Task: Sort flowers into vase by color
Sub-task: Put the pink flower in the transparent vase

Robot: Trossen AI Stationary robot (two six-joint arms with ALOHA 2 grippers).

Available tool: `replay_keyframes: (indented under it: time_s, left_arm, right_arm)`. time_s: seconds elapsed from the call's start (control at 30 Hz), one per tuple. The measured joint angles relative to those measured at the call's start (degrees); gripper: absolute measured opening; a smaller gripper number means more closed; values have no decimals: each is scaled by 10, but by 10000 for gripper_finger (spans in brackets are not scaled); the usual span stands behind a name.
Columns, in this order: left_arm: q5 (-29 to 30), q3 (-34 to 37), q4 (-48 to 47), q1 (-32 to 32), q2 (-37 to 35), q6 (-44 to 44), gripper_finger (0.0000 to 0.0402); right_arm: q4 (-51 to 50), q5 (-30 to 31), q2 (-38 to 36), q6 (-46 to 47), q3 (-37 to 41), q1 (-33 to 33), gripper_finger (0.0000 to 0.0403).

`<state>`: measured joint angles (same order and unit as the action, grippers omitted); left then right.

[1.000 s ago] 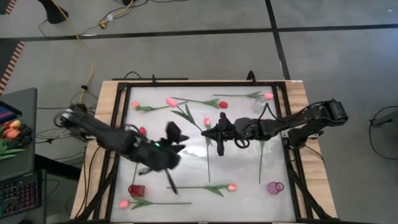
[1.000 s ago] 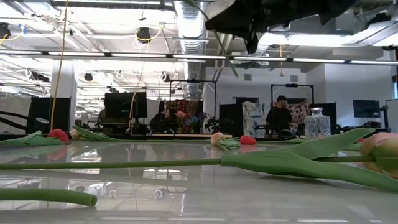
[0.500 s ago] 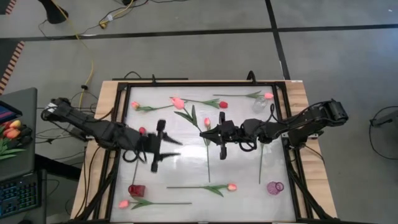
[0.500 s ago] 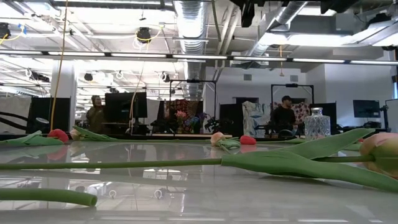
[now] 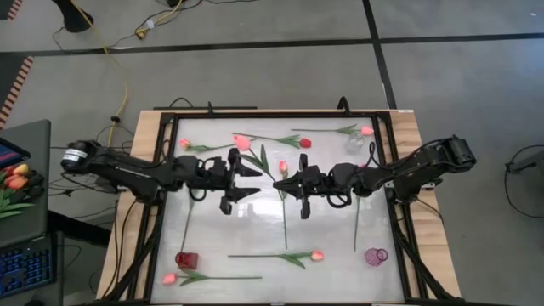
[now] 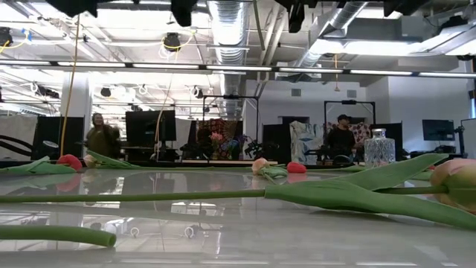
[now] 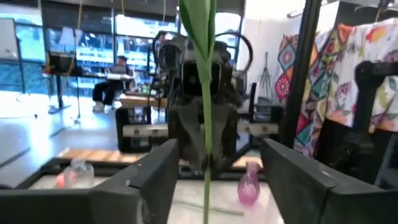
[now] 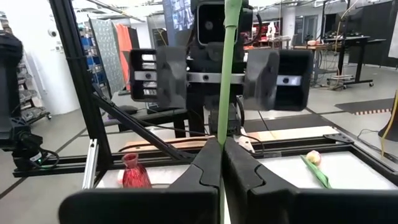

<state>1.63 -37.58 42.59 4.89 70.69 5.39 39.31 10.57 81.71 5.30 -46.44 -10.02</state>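
My right gripper (image 5: 279, 184) (image 8: 221, 146) is over the table's middle, shut on a thin green tulip stem (image 7: 206, 106) that stands upright. A pink tulip head (image 5: 283, 167) and a long stem (image 5: 286, 225) show right at it from above. My left gripper (image 5: 255, 182) (image 7: 217, 152) is open and faces the right one, its fingers a little short of the stem, one on each side of its line. Other tulips lie flat on the glossy table: a pink one (image 5: 242, 140), a red one (image 5: 304, 143) and a salmon one (image 5: 316, 255). My right gripper pinches the green stem (image 8: 222, 127) between its two fingers. The fingers are level, come from the table's right and lie across the stem. The stem is nearly upright and runs on above and below the fingers (image 7: 199, 81). The stem belongs to a pink tulip.
A red vase (image 5: 187, 259) stands near the near-left corner, a pink vase (image 5: 376, 255) near the near-right corner and a clear vase (image 5: 355, 146) toward the far right. A black frame (image 5: 272, 115) rims the table. People stand in the room beyond.
My left gripper has swung from the near-left part of the table toward the far edge and the right. It has turned until it points at the right gripper and the held stem. The stem has kept its place.
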Motion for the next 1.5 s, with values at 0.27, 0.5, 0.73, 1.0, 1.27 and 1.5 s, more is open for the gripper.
replay_keyframes:
  time_s: [0.27, 0.5, 0.73, 1.0, 1.27, 1.5]
  left_arm:
    - [-46, -62, 13, -4, 86, -12, 274]
    - [-40, -84, 11, -4, 111, -26, 274]
    - [-39, -84, 9, -4, 105, -32, 215]
    - [-9, -84, 5, -6, 106, -32, 78]
    - [-13, -84, 5, -13, 106, -30, 4]
    - [-3, -84, 5, -15, 106, -29, 1]
  right_arm:
    - [-10, 0, 0, 0, 0, 0, 28]
    - [-14, -1, 0, 0, 0, 0, 31]
    - [-16, -2, 0, -7, 0, 0, 31]
    - [-16, -3, 0, -10, 0, -1, 33]
    - [-16, -32, 0, -13, 0, 0, 62]
    - [-18, -33, 0, -58, 0, 1, 115]
